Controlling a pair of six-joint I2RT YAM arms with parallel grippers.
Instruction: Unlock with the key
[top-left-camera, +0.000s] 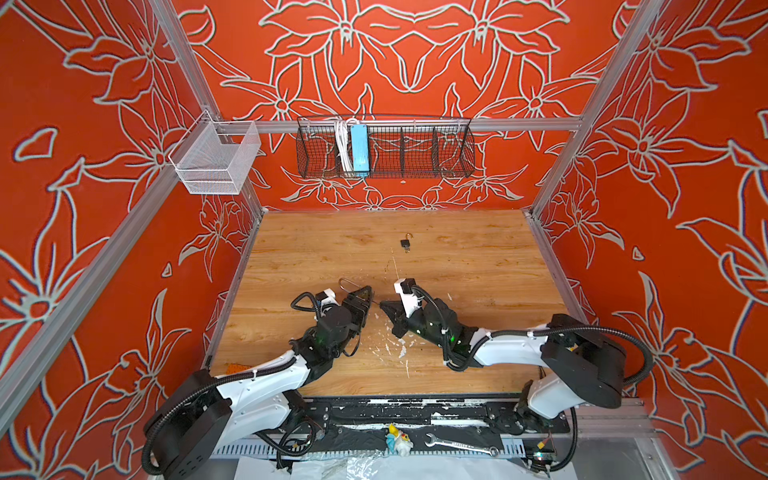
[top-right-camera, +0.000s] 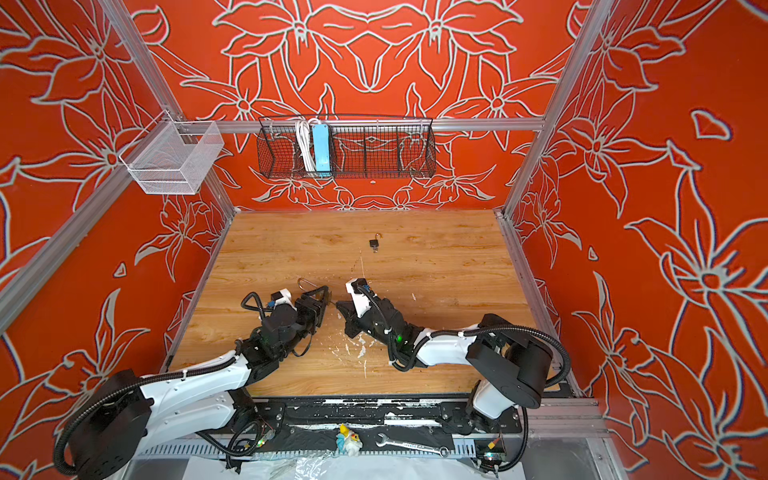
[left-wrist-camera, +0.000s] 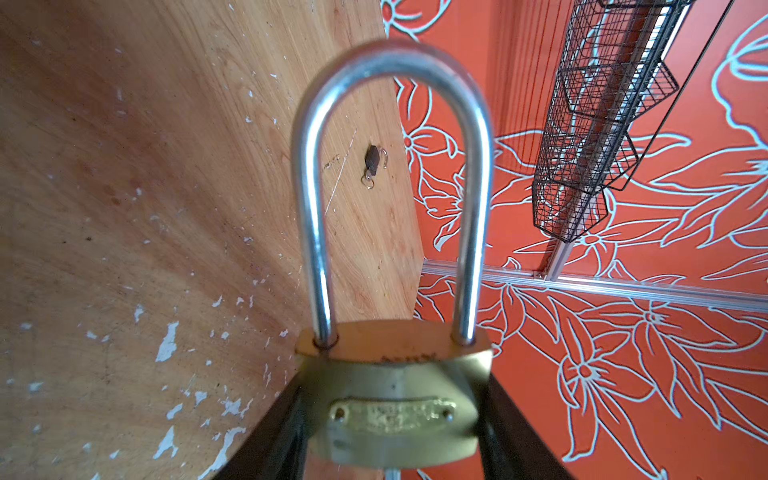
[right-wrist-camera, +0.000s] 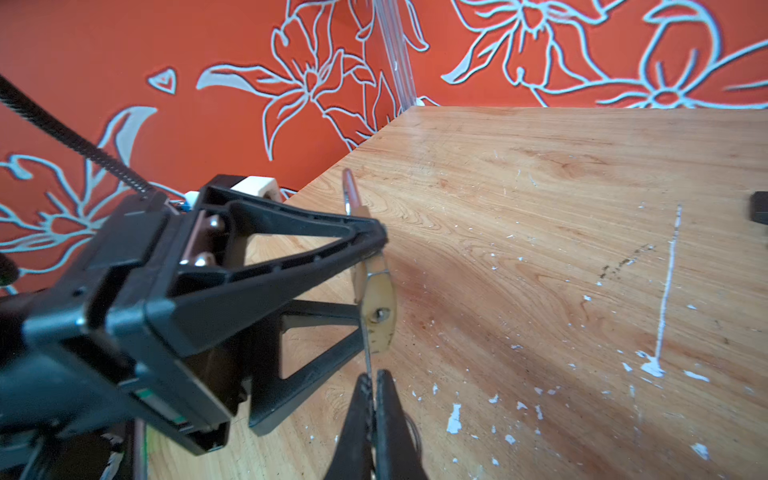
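Entry, unlocking job, partway through. I am reading the brass padlock (left-wrist-camera: 395, 386) as not yet opened: in the left wrist view both legs of its steel shackle (left-wrist-camera: 309, 208) are sitting down in the body. The pick-ups are looking done, since lock and key are each being carried by an arm, clear of the table (top-left-camera: 478, 257), near its middle and towards the front. The insertion is looking under way or just finished. In the right wrist view the key (right-wrist-camera: 368, 361) is running as a thin blade from the right claw up to the underside of the lock body, but I am not able to tell how deep it is seated. The turn and the release of the shackle are what I am judging to be left. Left claw (top-left-camera: 361, 296): jaws standing part-way apart and clamping the padlock body by its narrow side edges, shackle pointing out beyond the fingertips. Right claw (right-wrist-camera: 372, 378): jaws pinched together on the bow end of the key, tip to tip with the left claw. Also on hand: a small dark padlock (top-left-camera: 406, 243), shackle swung open, lying well apart at the far side of the table and taking no part.
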